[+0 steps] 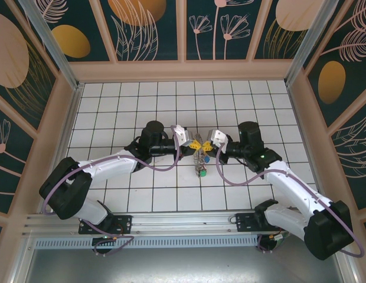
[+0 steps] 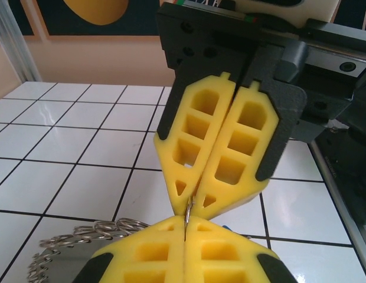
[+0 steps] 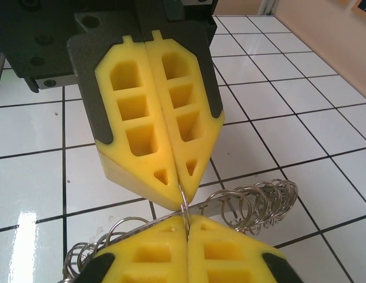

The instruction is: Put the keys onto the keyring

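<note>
My left gripper (image 1: 193, 145) reaches the keyring (image 1: 200, 158) from the keyring's left side. It is closed flat on a thin loop of wire partway along the ring, which I take to be part of the keyring itself. From my left wrist that pinch sits just above the keyring's fringe of small rings (image 2: 82, 239).

The keyring trails from the pinch both back toward my bases and away from them. The keys (image 1: 200, 168) are bunched at its near end, with a green tag (image 1: 201, 173) among them. I cannot tell whether that end rests on the tiled table (image 1: 112, 118) or hangs just clear of it.

My right gripper (image 1: 206, 145) meets the same loop from the keyring's right, also clamped tight, tip to tip with the left.

The risk, as I judge it, is the grip. The wire is thin and my pads are soft, so any sideways pull or twist from one arm could slide it free and drop the keyring. With my tips this close together, a small misjudged move would also knock them into each other.
</note>
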Controlling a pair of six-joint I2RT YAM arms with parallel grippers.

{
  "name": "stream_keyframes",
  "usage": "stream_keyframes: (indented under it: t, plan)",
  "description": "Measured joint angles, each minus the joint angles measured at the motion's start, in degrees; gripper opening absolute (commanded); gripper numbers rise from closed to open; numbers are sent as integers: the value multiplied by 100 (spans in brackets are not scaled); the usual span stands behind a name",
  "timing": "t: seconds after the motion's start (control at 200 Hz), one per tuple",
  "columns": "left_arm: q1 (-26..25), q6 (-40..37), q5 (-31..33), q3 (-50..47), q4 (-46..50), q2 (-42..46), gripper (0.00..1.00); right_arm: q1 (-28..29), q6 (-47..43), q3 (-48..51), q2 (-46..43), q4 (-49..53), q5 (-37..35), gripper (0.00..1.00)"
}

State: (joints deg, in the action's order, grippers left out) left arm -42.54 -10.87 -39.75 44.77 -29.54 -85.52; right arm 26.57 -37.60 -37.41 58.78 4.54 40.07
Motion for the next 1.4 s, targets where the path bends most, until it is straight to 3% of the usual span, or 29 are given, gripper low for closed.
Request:
stream_keyframes:
  t: [0.22, 0.42, 0.546, 0.721, 0.801, 0.971, 1.096, 1.251, 1.401]
  plan:
    - [0, -138, 17, 70, 170, 4, 4, 0, 26, -28, 0, 79, -11, 0]
    - [0, -605, 114, 640, 1084, -4, 16, 44, -7, -487, 57, 643, -256, 0]
    - [0, -859, 164, 909, 1572, -15, 17, 166, -72, -730, 122, 957, -476, 0]
    - [-2, -1025, 164, 933, 1908, -15, 0, 365, -109, -892, 243, 1300, -789, 0]
    - [-2, -1054, 146, 933, 1950, -15, 0, 457, -109, -949, 275, 1394, -925, 0]
    - [-2, -988, 170, 798, 1738, 24, 0, 509, -114, -957, 271, 1397, -1056, 0]
    - [-2, -785, 151, 533, 1292, 129, 0, 509, -105, -754, 114, 1143, -979, 7]
    - [-26, -400, 59, 308, 737, 149, 0, 271, 28, -424, -59, 697, -549, 15]
    - [-15, -66, -98, 214, 267, 146, 0, 140, 153, -284, -79, 348, -120, 13]
